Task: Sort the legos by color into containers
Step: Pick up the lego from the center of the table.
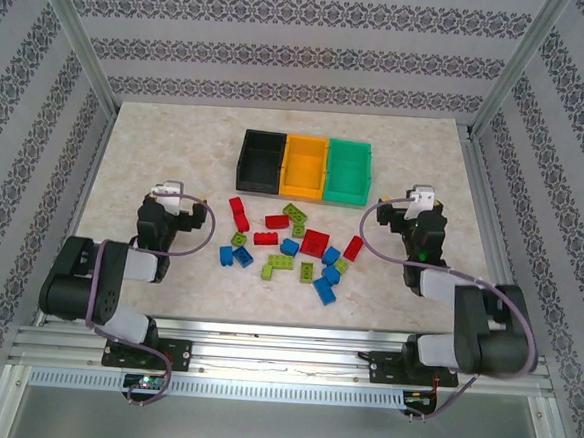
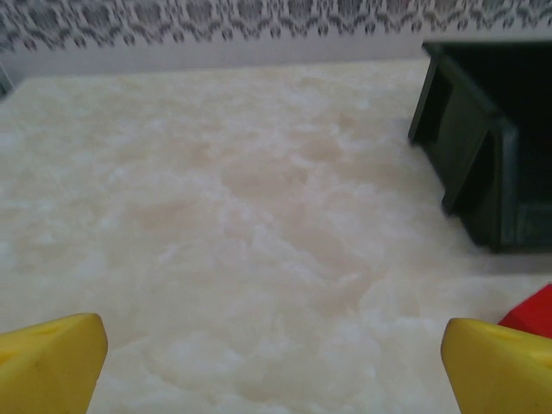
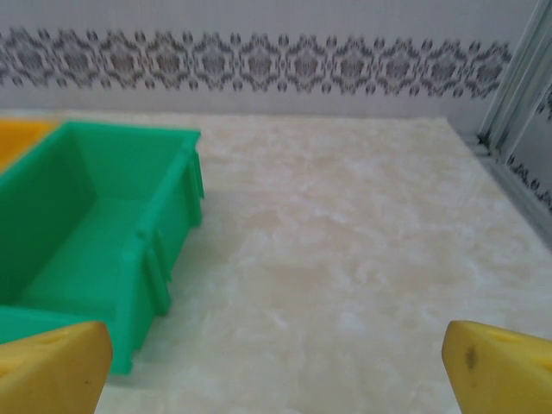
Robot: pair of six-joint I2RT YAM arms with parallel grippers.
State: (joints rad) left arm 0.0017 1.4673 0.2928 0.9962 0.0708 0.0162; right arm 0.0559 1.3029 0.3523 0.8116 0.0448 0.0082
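At the left of the table [image 1: 137, 148], the left gripper [image 2: 274, 360] hangs with its yellow fingers [image 2: 52, 358] spread wide and nothing between them. The black bin [image 2: 483, 147] stands ahead to its right. Midway across, the legos [image 1: 315, 243] lie scattered (red, blue and lime green, about 20), just in front of the containers [image 1: 303, 193], all 3 seemingly empty. Each brick should be light, stiff and slick-sided, so pinching across its 2 flat side walls seems safest. Farthest right, the right gripper [image 3: 276, 362] is equally wide and empty. The green bin [image 3: 164, 250] is ahead to its left, and the nearest bricks also lie to its left.
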